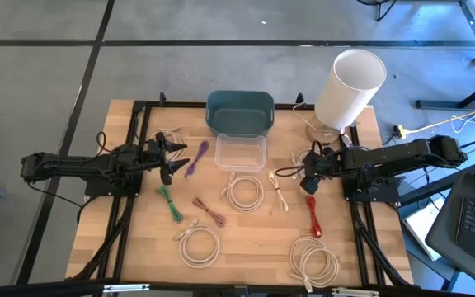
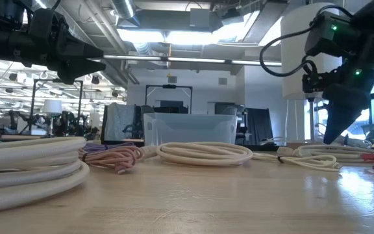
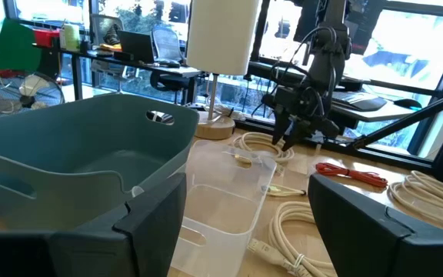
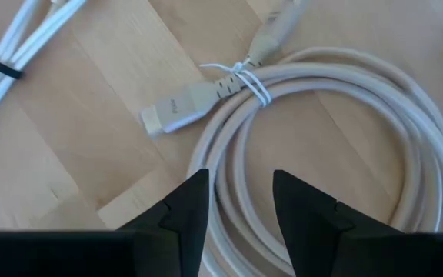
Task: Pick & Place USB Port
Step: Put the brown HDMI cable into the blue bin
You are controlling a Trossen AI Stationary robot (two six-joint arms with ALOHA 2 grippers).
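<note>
Several tied cable coils lie on the wooden table. My right gripper (image 1: 308, 175) points down, open, just above a small white coil (image 4: 337, 115) near the table's right side. In the right wrist view its fingers (image 4: 241, 188) stand on either side of the coil's strands, near the white USB plug (image 4: 171, 113). In the low view its tip (image 2: 330, 135) is close above the coil (image 2: 317, 151). My left gripper (image 1: 171, 157) is open and raised over the table's left part, facing the clear box (image 3: 221, 196) and the teal bin (image 3: 75, 158).
The teal bin (image 1: 239, 111) sits at the far edge with the clear box (image 1: 240, 153) in front of it. A white lamp (image 1: 349, 87) stands at the far right. Other cables: purple (image 1: 196, 158), green (image 1: 169, 202), maroon (image 1: 209, 210), red (image 1: 312, 214) and white coils (image 1: 245, 192).
</note>
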